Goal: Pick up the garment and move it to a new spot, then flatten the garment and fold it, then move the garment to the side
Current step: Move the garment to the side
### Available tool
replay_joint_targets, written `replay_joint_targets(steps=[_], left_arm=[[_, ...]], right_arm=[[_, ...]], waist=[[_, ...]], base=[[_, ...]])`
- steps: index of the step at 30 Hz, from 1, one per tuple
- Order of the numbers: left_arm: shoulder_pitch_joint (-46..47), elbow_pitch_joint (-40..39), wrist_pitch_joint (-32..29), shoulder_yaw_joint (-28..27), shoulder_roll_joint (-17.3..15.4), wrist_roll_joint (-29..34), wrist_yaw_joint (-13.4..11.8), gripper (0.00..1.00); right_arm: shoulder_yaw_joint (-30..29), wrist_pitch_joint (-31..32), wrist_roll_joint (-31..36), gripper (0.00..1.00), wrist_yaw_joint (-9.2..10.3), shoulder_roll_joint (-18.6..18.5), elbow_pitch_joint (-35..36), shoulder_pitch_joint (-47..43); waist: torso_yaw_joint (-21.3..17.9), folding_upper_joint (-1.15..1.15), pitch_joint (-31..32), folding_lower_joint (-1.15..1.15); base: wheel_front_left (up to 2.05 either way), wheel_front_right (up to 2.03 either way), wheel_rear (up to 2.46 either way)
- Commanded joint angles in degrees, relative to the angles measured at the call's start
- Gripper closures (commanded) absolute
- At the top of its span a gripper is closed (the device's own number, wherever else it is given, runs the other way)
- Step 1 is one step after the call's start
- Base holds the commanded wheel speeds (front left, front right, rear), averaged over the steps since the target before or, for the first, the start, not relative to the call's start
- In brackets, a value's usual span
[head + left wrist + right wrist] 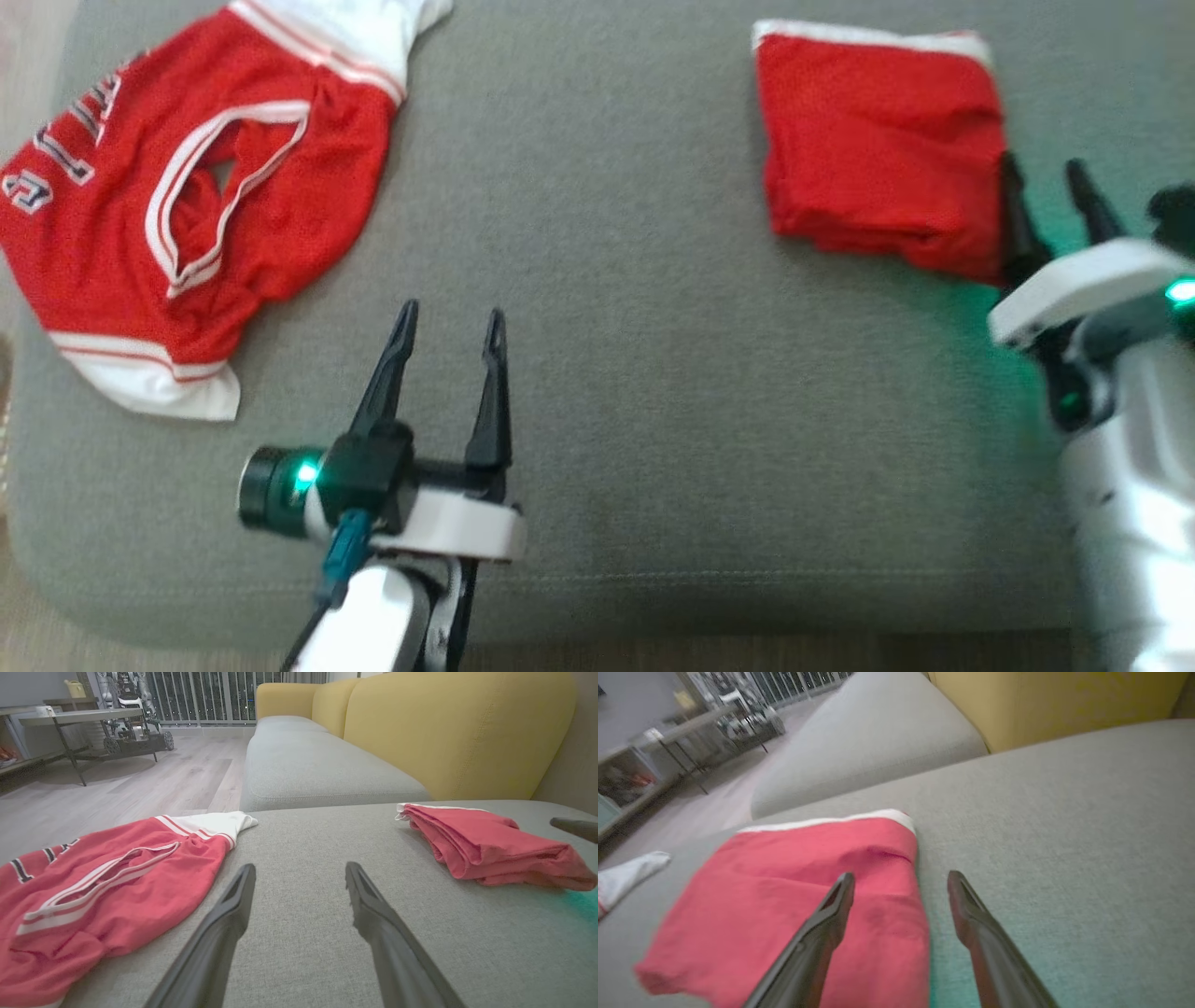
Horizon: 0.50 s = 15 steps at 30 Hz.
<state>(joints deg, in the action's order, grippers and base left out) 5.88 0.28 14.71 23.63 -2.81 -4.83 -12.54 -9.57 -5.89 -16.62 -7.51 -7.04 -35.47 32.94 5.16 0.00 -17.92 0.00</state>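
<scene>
A folded red garment with a white hem (878,149) (490,844) (798,900) lies at the right on the grey sofa cushion (635,420). My right gripper (1041,177) (900,879) is open just above the folded garment's right edge, one finger over the cloth and one over bare cushion. A second red jersey with white trim and lettering (187,205) (98,891) lies spread and rumpled at the left. My left gripper (451,322) (299,872) is open over bare cushion near the front, between the two garments, holding nothing.
The cushion's front edge (653,625) runs along the bottom of the head view. A yellow sofa back (448,728) rises behind, with another grey seat (308,765) beyond. A table (74,718) and wooden floor (140,779) lie off to the left.
</scene>
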Motion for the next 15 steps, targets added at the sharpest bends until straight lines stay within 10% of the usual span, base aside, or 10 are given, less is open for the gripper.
replay_joint_targets(steps=[1, 8, 10, 15], left_arm=[[2.09, -1.14, 0.29, -1.25, -0.07, -0.35, 0.15, 0.0], [5.14, -0.04, 0.29, -0.63, -0.07, 0.0, 0.21, 0.0], [5.47, 0.13, 0.29, -0.5, -0.07, 0.02, 0.06, 0.0], [5.26, 0.34, 0.29, -0.45, -0.07, -0.11, -0.36, 0.0]], right_arm=[[0.51, 1.31, 1.16, 0.0, 0.02, -1.02, 0.06, 2.3], [0.51, 9.59, 4.34, 0.05, 0.02, -3.79, -8.45, 8.76], [1.09, 10.36, 4.28, 1.0, 0.02, -4.1, -9.56, 9.3], [2.14, 9.81, 4.74, 1.0, 0.02, -5.36, -9.79, 9.25]], waist=[[2.01, 0.0, -2.46, 0.0], [3.35, 0.0, -4.36, 0.0], [3.38, 0.0, -4.39, 0.0], [2.08, 0.0, -3.75, 0.0]], base=[[0.0, 0.0, 0.0], [0.0, 0.0, 0.0], [0.0, 0.0, 0.0], [0.0, 0.0, 0.0]])
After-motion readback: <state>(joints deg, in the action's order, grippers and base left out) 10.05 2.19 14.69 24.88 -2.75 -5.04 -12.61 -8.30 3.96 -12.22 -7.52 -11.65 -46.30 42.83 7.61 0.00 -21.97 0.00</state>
